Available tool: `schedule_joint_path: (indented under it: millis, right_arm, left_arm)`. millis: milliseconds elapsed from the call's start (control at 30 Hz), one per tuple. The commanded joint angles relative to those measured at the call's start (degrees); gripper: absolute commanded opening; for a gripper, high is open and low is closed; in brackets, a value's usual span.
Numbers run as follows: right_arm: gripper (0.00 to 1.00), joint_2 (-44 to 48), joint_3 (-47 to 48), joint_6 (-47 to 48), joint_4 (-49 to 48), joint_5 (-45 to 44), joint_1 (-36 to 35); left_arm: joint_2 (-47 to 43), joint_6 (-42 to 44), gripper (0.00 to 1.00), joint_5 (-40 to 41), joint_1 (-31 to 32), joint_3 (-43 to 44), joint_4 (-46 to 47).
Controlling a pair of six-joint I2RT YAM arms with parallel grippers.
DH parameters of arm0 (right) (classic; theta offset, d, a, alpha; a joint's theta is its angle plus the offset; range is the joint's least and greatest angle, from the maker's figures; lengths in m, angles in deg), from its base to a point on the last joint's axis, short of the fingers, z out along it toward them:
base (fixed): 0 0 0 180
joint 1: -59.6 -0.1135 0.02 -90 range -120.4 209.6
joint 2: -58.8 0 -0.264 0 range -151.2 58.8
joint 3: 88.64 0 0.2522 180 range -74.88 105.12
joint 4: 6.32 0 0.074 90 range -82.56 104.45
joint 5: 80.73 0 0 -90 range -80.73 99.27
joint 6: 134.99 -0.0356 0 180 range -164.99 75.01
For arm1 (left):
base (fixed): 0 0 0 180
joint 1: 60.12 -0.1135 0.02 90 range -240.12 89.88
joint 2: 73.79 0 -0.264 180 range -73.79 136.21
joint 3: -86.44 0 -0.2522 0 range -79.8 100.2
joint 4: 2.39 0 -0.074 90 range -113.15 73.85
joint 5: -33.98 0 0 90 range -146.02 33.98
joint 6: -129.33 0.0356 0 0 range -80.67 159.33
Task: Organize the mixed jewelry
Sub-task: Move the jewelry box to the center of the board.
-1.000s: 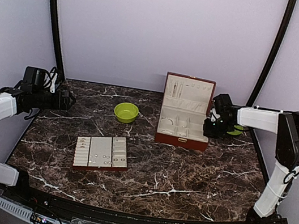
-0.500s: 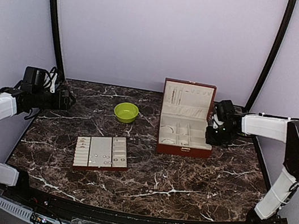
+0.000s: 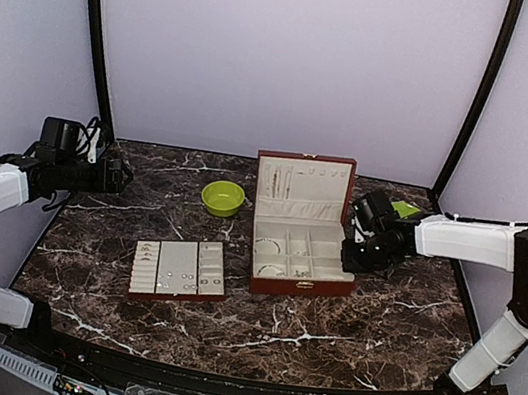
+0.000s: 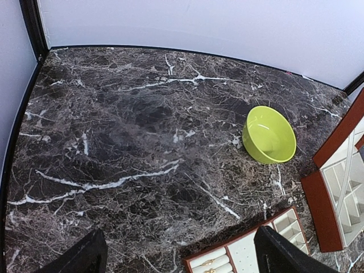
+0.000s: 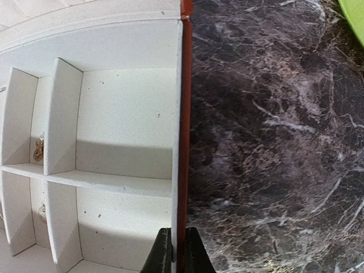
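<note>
- The right gripper (image 5: 177, 239), jaws pinched on the right wall of the open jewelry box (image 3: 302, 285), has dragged it left toward the table's middle
- The silvery jewelry pieces (image 3: 188, 277) lie in the cream-lined tray (image 3: 176, 296) and in the box compartments; the two now sit closer, which should ease sorting
- The left gripper (image 3: 117, 176) hovers with jaws spread, well apart from both

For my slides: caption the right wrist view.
Right gripper pinching the box by its red wall; cream compartments left, marble table right.

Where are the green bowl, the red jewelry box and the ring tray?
green bowl (image 3: 221, 208), top view, front outer wall
red jewelry box (image 3: 325, 288), top view, front wall
ring tray (image 3: 173, 253), top view, bare cream panel
</note>
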Motion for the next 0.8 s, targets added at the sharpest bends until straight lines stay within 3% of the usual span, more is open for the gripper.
schedule_joint_path:
  millis: [0, 767]
  right_arm:
    - [0.00, 2.69, 0.15, -3.35, -2.33, -0.56, -4.35]
    - [0.00, 6.08, -4.92, -19.13, 0.17, -6.20, -23.40]
  left_arm:
    - [-1.70, 0.26, 0.92, -0.32, -0.36, -0.10, 0.28]
    - [-2.31, 0.08, 0.92, -0.42, -0.36, -0.45, 0.54]
